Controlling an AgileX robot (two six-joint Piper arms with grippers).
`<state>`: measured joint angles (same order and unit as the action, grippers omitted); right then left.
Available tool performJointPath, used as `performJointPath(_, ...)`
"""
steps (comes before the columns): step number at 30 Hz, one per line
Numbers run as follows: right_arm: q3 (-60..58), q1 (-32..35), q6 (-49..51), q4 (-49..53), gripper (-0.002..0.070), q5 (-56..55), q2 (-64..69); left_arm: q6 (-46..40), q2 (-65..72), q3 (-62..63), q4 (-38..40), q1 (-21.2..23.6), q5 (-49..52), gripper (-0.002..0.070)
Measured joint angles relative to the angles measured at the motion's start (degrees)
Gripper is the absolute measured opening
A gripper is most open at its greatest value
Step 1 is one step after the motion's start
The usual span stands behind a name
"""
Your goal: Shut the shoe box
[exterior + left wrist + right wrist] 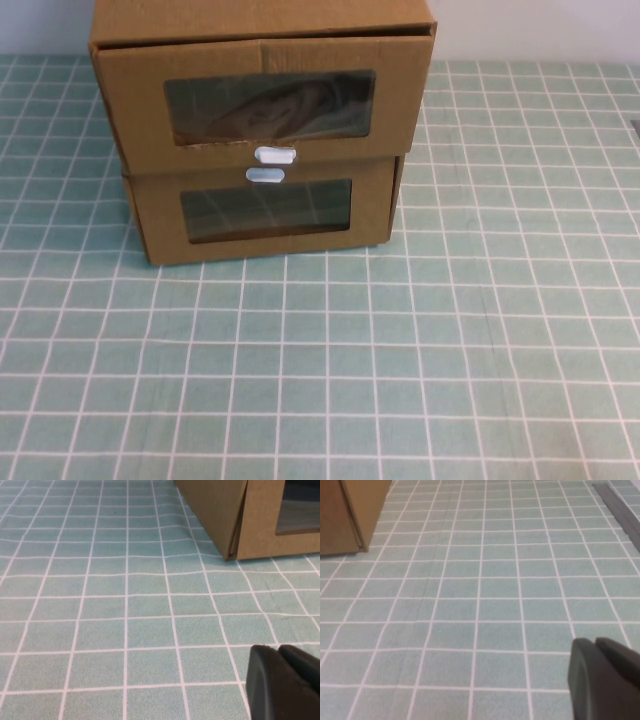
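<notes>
Neither arm shows in the high view. The shoe box (262,88) is cut off by the top edge; its contents behind the window (270,105) are unclear. The left gripper (282,682) and right gripper (605,680) are cropped at the lower right.
</notes>
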<state>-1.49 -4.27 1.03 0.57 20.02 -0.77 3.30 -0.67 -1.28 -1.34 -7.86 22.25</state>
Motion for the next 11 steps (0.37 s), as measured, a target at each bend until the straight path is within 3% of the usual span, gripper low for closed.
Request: performJointPath(11, 0.0, 0.0, -1.82, -0.11, -0.0014, 0.0, 0.0, 0.0, 0.0, 0.0, 0.0, 0.0, 0.0, -0.0005)
